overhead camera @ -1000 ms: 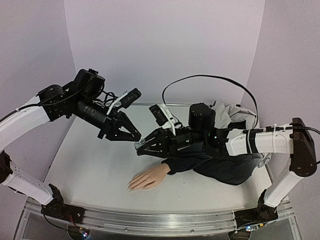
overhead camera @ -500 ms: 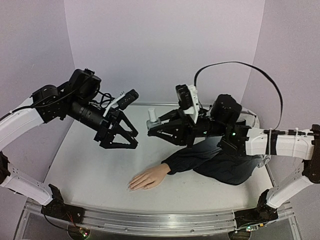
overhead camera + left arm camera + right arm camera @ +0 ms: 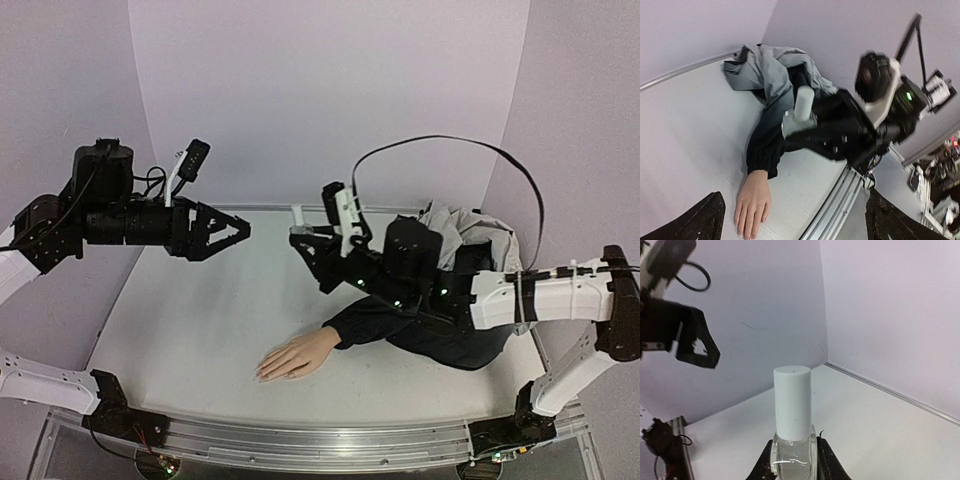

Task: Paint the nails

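Gripping small clear bottle (image 3: 792, 410) by glass base in right gripper (image 3: 793, 462), jaws narrow; leaves white cap upright, exposed, likely for unscrewing. Facing it from left: left gripper (image 3: 228, 230), spread wide, empty, well apart. Below bottle, flat on table (image 3: 180, 330): mannequin hand (image 3: 297, 354), palm down, nails (image 3: 263, 373) toward left side, reachable for brush.
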